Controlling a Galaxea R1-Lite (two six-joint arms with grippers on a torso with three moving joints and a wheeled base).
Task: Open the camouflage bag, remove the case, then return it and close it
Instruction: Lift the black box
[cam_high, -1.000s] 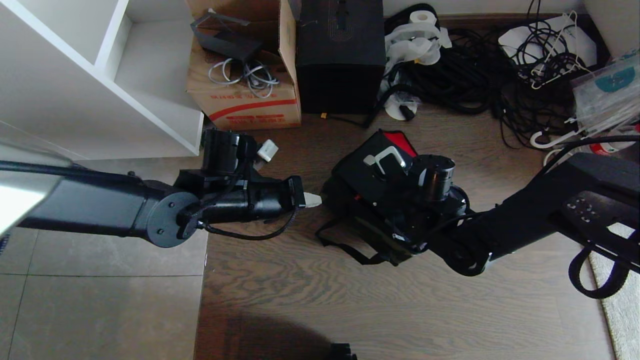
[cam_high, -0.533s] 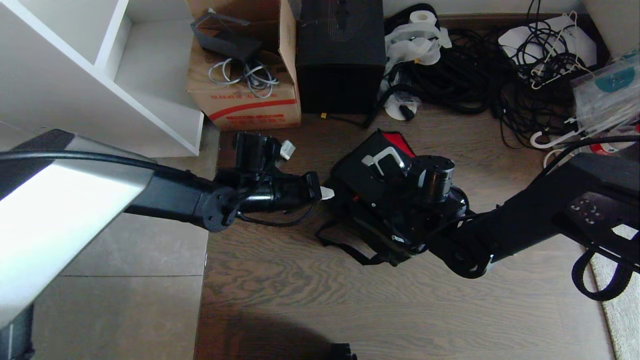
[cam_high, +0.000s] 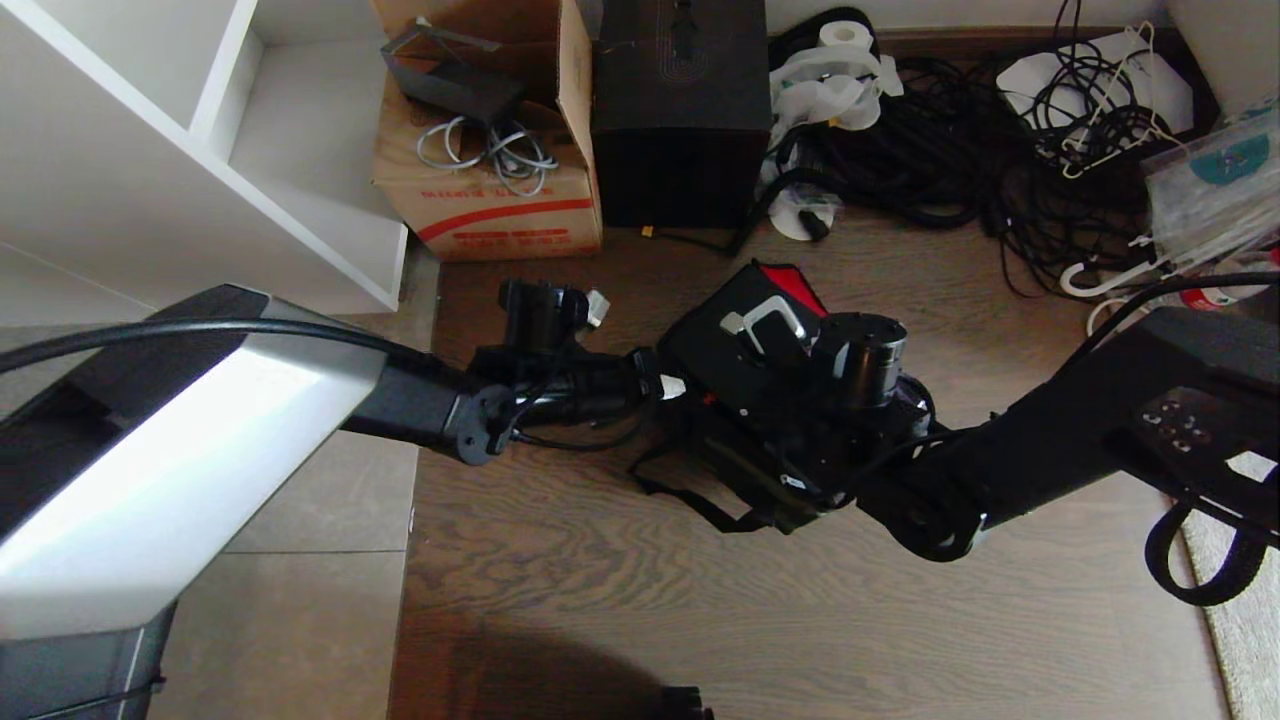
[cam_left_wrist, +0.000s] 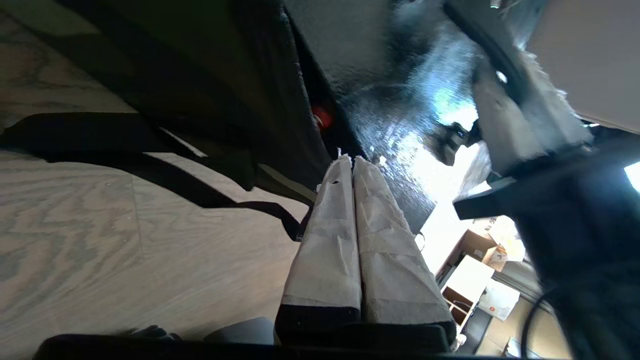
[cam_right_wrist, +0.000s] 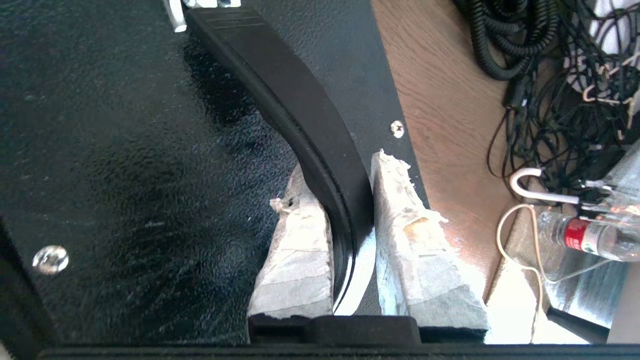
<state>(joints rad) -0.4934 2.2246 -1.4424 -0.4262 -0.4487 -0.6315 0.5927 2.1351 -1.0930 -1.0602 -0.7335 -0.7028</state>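
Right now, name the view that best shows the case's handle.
The right wrist view: the handle fills the frame, clamped between the right gripper fingers. The head view shows only its silver end, the rest hidden behind the wrist. The left wrist view does not show it clearly.

a storage corner of a lived-in room or small workshop was shown, seen from above. the floor (cam_high: 620, 590) was laid in wood-look boards beside grey tiles (cam_high: 250, 620). a white shelf unit (cam_high: 200, 150) was stood by a cardboard box (cam_high: 500, 200) of cables. tangled black cords (cam_high: 950, 170), white hangers (cam_high: 1110, 130) and a roll of paper (cam_high: 845, 35) were heaped along the wall.
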